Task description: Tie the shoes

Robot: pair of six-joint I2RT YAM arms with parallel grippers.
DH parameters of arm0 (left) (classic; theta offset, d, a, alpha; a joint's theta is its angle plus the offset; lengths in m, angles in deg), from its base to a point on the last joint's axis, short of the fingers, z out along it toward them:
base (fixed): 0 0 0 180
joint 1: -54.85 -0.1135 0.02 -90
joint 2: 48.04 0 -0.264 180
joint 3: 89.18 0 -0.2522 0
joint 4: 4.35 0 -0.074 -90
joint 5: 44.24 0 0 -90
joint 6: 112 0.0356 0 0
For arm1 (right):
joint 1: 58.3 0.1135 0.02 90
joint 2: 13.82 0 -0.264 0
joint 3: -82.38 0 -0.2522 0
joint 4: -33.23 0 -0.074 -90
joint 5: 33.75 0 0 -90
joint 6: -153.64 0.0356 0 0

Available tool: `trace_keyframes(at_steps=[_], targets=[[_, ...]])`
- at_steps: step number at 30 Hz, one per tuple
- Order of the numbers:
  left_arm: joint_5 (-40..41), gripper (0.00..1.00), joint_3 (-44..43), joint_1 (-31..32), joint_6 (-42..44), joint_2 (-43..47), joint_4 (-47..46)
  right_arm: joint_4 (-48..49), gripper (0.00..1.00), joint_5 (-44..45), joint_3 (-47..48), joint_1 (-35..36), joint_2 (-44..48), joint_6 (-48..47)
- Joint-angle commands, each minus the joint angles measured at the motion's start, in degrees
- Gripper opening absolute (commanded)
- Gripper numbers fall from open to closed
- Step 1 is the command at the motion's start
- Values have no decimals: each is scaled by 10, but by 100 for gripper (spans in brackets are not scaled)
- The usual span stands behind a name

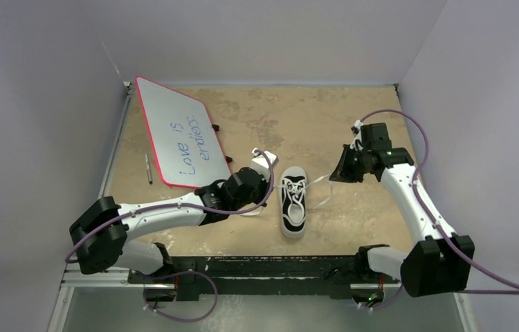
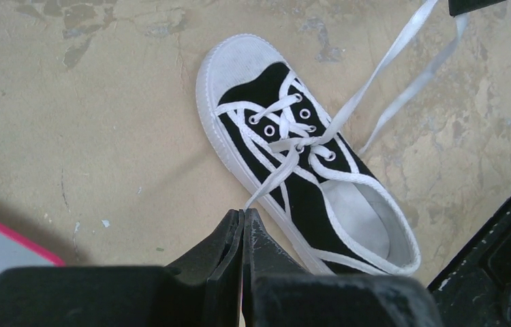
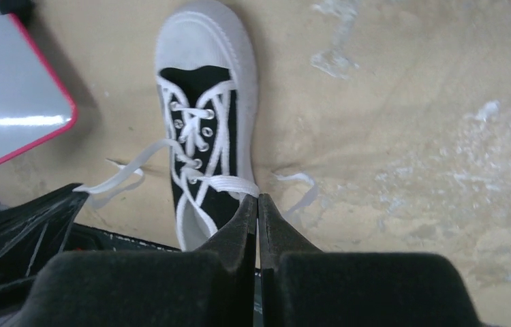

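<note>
Right of the middle of the tan, stained desk (image 1: 277,117), toward its front edge, sits the sneaker (image 1: 293,207), a small low-top in black canvas with white stripes, a white rubber sole and a white toe cap. It lies upright on its sole, lengthwise between the two arms. Its long white laces (image 2: 368,88) are threaded through the eyelets and cross once over the tongue, and from that crossing they are drawn out to either side of the sneaker. The left claw (image 2: 244,218) hangs just to the left of the sneaker, close beside its sole. Its fingers are pressed together and pinch the end of one strand, which runs straight up from the tips to the crossing. The right claw (image 3: 258,204) is further off to the sneaker's right, raised above the desk, its fingers likewise pressed together on the laces. In the left wrist view one strand climbs taut from the crossing toward it, and in the top view a slack loop droops to the desk between it and the sneaker. Beyond the sneaker's left side, past the left claw, a whiteboard (image 1: 174,131) with a red rim and blue handwriting lies flat. A thin pen (image 1: 148,168) rests on the desk just beside the whiteboard's edge furthest from the sneaker.
</note>
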Motion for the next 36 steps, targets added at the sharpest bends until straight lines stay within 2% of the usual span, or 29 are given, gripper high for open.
trace_keyframes(at_steps=[1,4,7,8,12,16,18,23,27,30,32,36], targets=[[5,0,-24,-4,27,-13,-13,-125,0,106,26,0,-58,60],[-9,0,-26,-6,24,-27,-4,-109,0,167,5,0,-83,59],[-26,0,-24,-6,14,-37,-8,-77,2,176,-6,-1,-104,54],[-27,0,-23,-6,10,-41,-8,-71,9,174,-6,-1,-114,52],[-33,0,-34,-11,-5,-59,0,-66,47,158,-14,-9,-153,36],[-45,0,-45,-12,-1,-69,5,-73,60,112,-39,-11,-143,54],[-48,0,-49,-15,2,-73,1,-77,63,123,-44,-9,-135,60],[-71,0,-68,-18,21,-87,2,-1,64,55,-103,20,-96,75],[-72,0,-41,-17,32,-75,-49,13,59,123,-124,24,-109,117],[-72,0,-17,-18,58,-74,-84,64,55,130,-153,24,-115,156],[-76,0,-14,-18,83,-80,-94,107,48,138,-167,23,-122,178],[-78,0,19,-18,110,-76,-144,126,33,170,-177,23,-134,198]])
